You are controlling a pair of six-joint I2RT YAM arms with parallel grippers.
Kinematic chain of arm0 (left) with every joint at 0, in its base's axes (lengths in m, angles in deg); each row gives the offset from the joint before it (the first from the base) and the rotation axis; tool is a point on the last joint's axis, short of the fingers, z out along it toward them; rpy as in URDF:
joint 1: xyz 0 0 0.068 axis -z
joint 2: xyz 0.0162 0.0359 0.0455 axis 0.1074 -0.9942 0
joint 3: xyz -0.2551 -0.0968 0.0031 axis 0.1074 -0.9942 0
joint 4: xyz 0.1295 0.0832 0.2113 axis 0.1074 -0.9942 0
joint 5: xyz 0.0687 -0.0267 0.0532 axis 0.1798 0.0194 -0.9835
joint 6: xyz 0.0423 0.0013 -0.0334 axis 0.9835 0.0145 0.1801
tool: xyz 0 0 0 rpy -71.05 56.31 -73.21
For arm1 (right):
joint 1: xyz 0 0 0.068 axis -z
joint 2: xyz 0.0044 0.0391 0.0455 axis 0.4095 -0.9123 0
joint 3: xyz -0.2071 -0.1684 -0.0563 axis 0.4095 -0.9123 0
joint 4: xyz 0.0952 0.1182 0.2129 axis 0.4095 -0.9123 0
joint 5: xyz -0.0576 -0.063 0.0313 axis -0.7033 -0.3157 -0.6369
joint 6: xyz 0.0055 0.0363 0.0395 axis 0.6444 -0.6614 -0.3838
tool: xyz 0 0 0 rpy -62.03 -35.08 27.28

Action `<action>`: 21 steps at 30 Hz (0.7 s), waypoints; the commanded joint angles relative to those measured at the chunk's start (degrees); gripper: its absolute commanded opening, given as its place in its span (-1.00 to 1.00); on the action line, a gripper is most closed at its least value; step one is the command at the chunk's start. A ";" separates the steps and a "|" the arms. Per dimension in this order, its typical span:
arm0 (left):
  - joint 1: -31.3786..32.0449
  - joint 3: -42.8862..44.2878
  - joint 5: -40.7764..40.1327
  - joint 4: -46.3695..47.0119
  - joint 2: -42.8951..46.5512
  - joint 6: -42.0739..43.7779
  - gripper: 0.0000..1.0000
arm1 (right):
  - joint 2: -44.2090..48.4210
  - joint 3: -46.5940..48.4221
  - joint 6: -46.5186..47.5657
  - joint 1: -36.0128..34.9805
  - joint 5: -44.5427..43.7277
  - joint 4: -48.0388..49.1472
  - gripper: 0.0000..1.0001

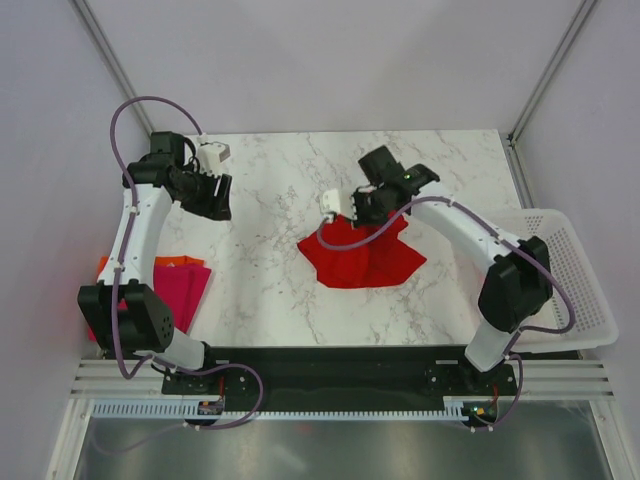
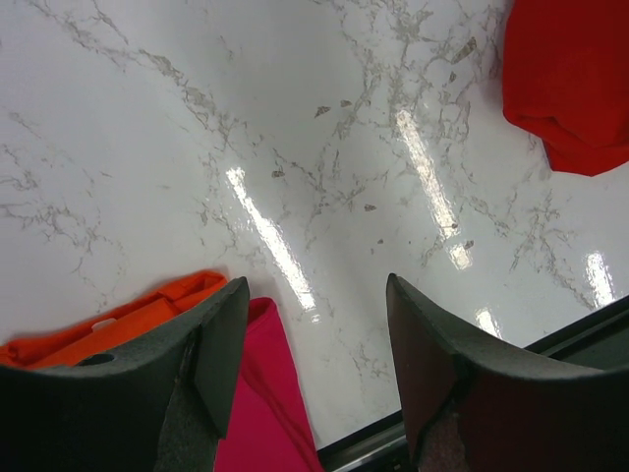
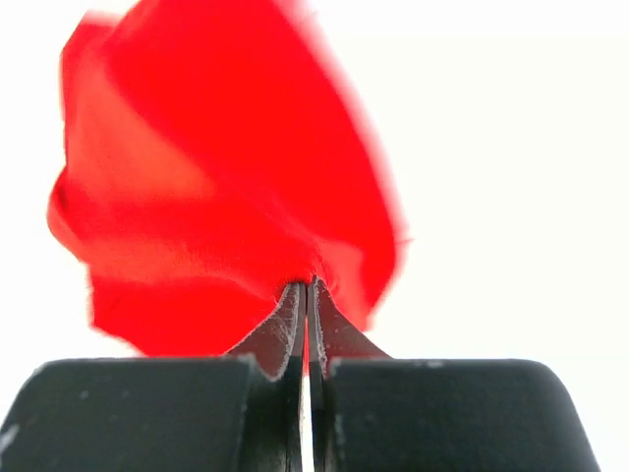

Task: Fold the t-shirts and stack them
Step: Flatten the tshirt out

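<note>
A bright red t-shirt (image 1: 362, 255) lies crumpled at the middle of the marble table, also at the top right of the left wrist view (image 2: 570, 79). My right gripper (image 1: 362, 208) sits at its far edge, shut on a pinch of the red cloth (image 3: 236, 197); the jaws meet with fabric bunched at their tips (image 3: 308, 285). A magenta t-shirt (image 1: 180, 288) lies folded on an orange t-shirt (image 1: 105, 266) at the left edge, partly under my left arm. My left gripper (image 1: 218, 200) hangs open above bare table at the far left, nothing between its fingers (image 2: 221, 344).
A white perforated basket (image 1: 575, 270) stands at the table's right edge beside the right arm. The table's near edge runs along a black rail (image 1: 330, 362). Grey walls close in the back and both sides.
</note>
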 commanded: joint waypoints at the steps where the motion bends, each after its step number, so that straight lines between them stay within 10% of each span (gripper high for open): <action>1: -0.29 3.98 -1.21 1.10 0.76 0.67 0.30 | 6.41 17.93 -6.84 -0.78 6.22 -2.45 -1.00; 8: 0.24 9.95 -11.77 2.68 -2.40 0.50 0.25 | -3.59 48.61 -14.23 -1.39 -1.91 6.47 -1.00; 21: 26.66 2.22 -1.40 4.26 -6.78 0.86 0.21 | -20.31 46.89 -17.83 3.96 -25.15 25.50 -1.00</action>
